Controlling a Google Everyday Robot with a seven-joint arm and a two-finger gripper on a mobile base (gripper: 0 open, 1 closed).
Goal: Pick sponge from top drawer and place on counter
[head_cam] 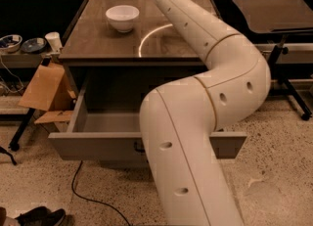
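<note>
The top drawer (pixel 98 144) stands pulled open under the counter (pixel 98 44), and its visible left part holds nothing. The sponge is not in view; my arm (pixel 195 122) hides the drawer's right part. The arm rises from the bottom of the view, bends over the drawer and reaches across the counter's right side to the top edge of the view. My gripper is mostly hidden behind the arm near that top edge. The counter is dark and glossy with a pale curved arc mark (pixel 146 36).
A white bowl (pixel 122 17) sits on the counter at the back left. A cardboard box (pixel 46 90) leans left of the cabinet, beside a shelf with bowls (pixel 19 44) and a cup. A dark table (pixel 279 7) stands on the right. A cable (pixel 83 191) lies on the floor.
</note>
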